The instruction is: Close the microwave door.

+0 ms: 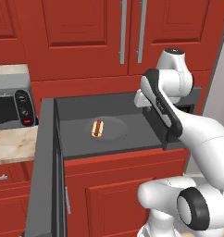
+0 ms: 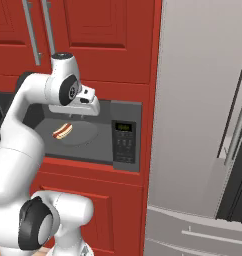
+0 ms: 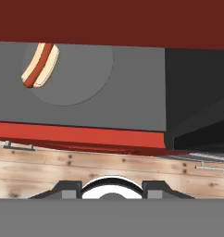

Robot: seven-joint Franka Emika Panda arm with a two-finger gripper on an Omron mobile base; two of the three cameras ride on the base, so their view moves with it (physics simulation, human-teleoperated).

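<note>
Inside the microwave (image 2: 124, 140), a hot dog (image 1: 97, 128) lies on the turntable (image 1: 111, 128); tool (image 3: 112, 190) spread wide.

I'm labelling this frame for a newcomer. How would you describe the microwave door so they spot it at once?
Start at the open microwave set among the red cabinets, with a hot dog on its turntable. The microwave door swings out from its left edge toward the camera. Unlike the red cabinet doors around it, it is a dark gray panel.

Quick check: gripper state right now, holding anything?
Gripper: open, fingertips apart, nothing between them; it holds nothing.
</note>
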